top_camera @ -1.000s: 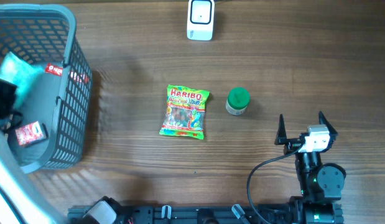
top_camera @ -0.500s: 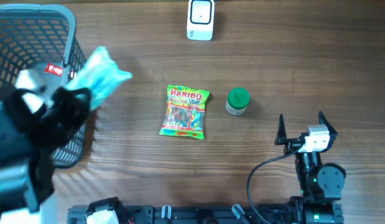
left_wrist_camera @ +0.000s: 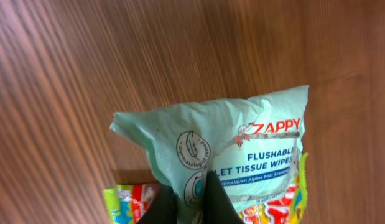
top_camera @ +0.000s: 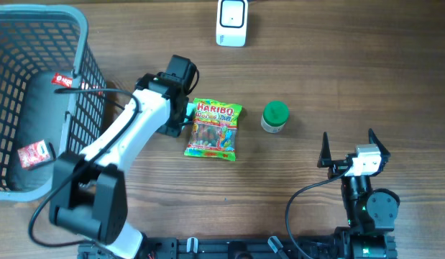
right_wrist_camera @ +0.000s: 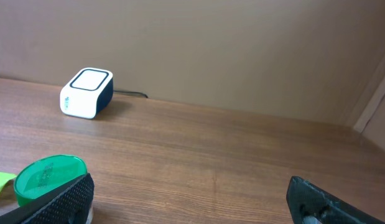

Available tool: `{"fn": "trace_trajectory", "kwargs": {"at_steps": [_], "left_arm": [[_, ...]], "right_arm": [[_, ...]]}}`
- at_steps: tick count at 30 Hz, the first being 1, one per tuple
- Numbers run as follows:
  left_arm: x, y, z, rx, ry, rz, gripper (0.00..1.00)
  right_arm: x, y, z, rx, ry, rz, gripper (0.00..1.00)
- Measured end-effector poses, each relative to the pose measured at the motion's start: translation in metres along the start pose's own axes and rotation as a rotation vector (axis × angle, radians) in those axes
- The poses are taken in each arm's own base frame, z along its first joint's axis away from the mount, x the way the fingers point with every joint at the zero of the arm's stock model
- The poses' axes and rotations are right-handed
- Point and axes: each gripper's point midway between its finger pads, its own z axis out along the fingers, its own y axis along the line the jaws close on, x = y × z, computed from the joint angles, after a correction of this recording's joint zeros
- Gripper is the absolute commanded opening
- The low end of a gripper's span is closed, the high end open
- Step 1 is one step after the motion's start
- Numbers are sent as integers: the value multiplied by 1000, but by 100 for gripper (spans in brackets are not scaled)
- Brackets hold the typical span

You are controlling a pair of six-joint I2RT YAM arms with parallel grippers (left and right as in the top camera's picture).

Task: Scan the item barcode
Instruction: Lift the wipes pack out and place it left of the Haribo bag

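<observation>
My left gripper (left_wrist_camera: 187, 200) is shut on a pale green pack of flushable tissue wipes (left_wrist_camera: 232, 146), pinching its lower edge. The pack hangs over the wooden table, above the left edge of a Haribo candy bag (top_camera: 215, 129), whose corner (left_wrist_camera: 125, 200) peeks out under the fingers. In the overhead view the left arm and gripper (top_camera: 179, 119) hide the pack. The white barcode scanner (top_camera: 231, 21) stands at the table's far edge, also seen as the scanner (right_wrist_camera: 86, 93) in the right wrist view. My right gripper (top_camera: 347, 150) rests open and empty near the front right.
A grey mesh basket (top_camera: 85, 79) at the left holds a red packet (top_camera: 35, 155). A small jar with a green lid (top_camera: 274, 116) stands right of the candy bag; the jar (right_wrist_camera: 49, 177) lies just beyond my right gripper's left finger.
The left arm has lifted the wipes pack out of the basket and swung it right, to above the candy bag's left edge. The right arm has not moved.
</observation>
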Motion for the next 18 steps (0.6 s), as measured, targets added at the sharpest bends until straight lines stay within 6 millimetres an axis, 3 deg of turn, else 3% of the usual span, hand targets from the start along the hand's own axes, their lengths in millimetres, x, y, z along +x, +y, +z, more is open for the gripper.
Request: {"fn": "trace_trajectory", "kwargs": {"at_steps": [2, 5, 7, 9, 10, 11, 13, 14, 15, 18], "left_arm": [[7, -2, 7, -7, 12, -5, 38], [15, -3, 5, 4, 18, 30, 57], [13, -6, -6, 39, 7, 74, 66], [6, -11, -31, 115, -8, 96, 70], [1, -15, -49, 174, -18, 107, 73], [-6, -17, -73, 250, -30, 112, 83], [-27, -20, -139, 463, -99, 149, 100], [-33, -19, -146, 483, -129, 168, 100], [-50, -13, -197, 645, -196, 180, 100], [-85, 4, -264, 827, -397, 244, 100]], "right_arm": [[0, 0, 0, 0, 0, 0, 100], [0, 0, 0, 0, 0, 0, 100], [0, 0, 0, 0, 0, 0, 100], [0, 0, 0, 0, 0, 0, 100], [0, 0, 0, 0, 0, 0, 100], [0, 0, 0, 0, 0, 0, 100], [0, 0, 0, 0, 0, 0, 100], [0, 0, 0, 0, 0, 0, 100], [0, 0, 0, 0, 0, 0, 100], [0, 0, 0, 0, 0, 0, 100]]}}
